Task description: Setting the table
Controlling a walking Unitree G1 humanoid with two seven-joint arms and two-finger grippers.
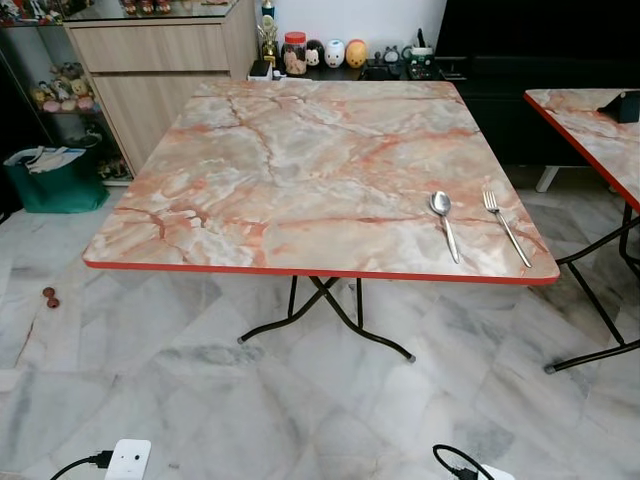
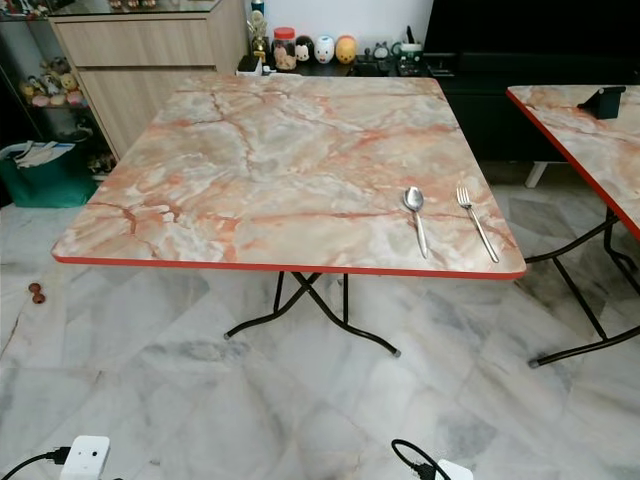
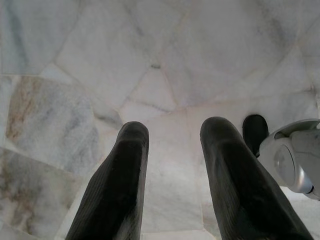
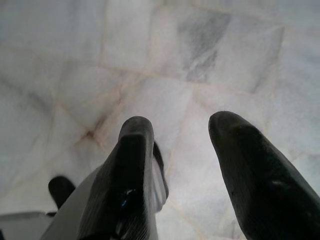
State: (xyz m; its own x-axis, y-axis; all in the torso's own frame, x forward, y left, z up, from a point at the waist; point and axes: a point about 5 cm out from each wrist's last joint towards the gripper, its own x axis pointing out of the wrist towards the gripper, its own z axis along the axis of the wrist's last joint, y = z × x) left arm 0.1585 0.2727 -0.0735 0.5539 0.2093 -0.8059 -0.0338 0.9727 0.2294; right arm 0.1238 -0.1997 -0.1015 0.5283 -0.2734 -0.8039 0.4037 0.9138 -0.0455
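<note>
A square folding table [image 1: 300, 170] with a marble-pattern top and red edge stands in front of me. A silver spoon [image 1: 444, 222] and a silver fork [image 1: 505, 226] lie side by side near its front right corner, handles toward me. My left gripper [image 3: 172, 137] hangs open over the pale marble floor with nothing between its fingers. My right gripper [image 4: 180, 132] also hangs open over the floor, holding nothing.
A second marble-top table [image 1: 595, 130] stands at the right. Behind are a wooden cabinet [image 1: 160, 70], a dark low unit with jars and figurines [image 1: 335, 52], and a green bin [image 1: 55, 180]. White parts of my own arms, with cables, show above the floor near me.
</note>
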